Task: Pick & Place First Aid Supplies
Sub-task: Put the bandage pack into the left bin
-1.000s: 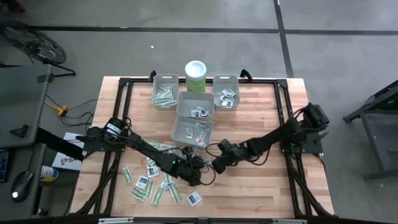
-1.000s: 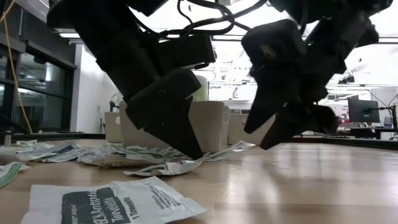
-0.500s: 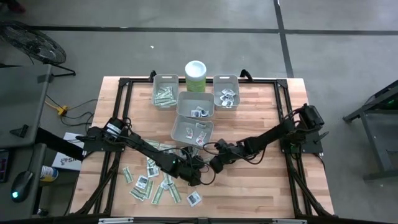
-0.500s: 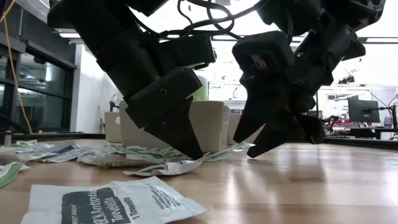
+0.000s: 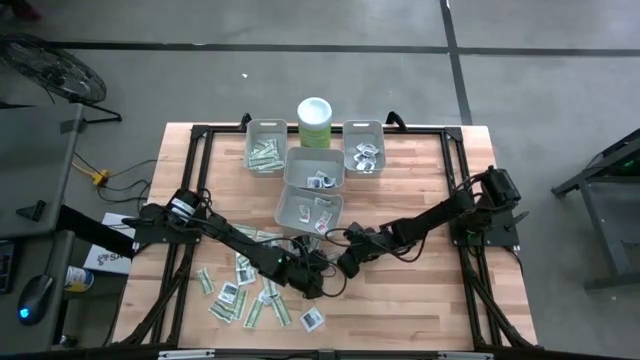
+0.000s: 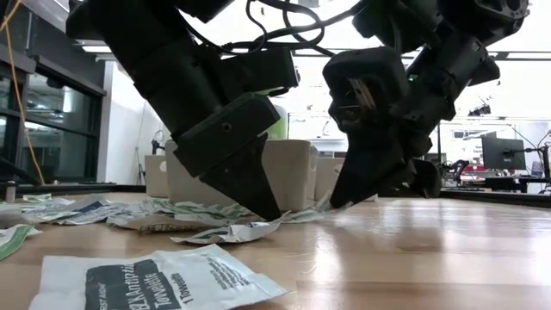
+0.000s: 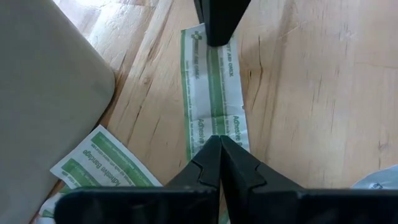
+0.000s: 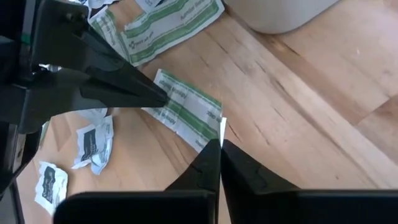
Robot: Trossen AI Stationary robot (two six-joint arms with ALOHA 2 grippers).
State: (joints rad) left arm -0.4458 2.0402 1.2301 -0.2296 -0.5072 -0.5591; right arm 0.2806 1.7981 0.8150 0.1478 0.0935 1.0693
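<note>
Looking down on a wood table inside a black frame. Toward the far edge, four grey bins in a cluster, with a pale green, white-lidded canister just behind the middle ones. Inside the bins, green-white strips in the far left one and white squares in the other three.

Reaching in from either side, two dark arms, meeting near the table's middle, just in front of the nearest bin.

Left gripper: fingers pressed together, tips down on one end of a green-white strip; cannot tell whether pinching it or only pressing it to the wood.

Right gripper: fingers together too, clamped on the opposite end of the same strip, with that end lifted slightly off the wood between the tips.

Lying flat between the two grippers, the rest of the strip, beside the nearest bin's rounded corner.

Scattered on the left half of the table, near the left gripper, loose packets: narrow green-white ones and small white squares with dark print.
</note>
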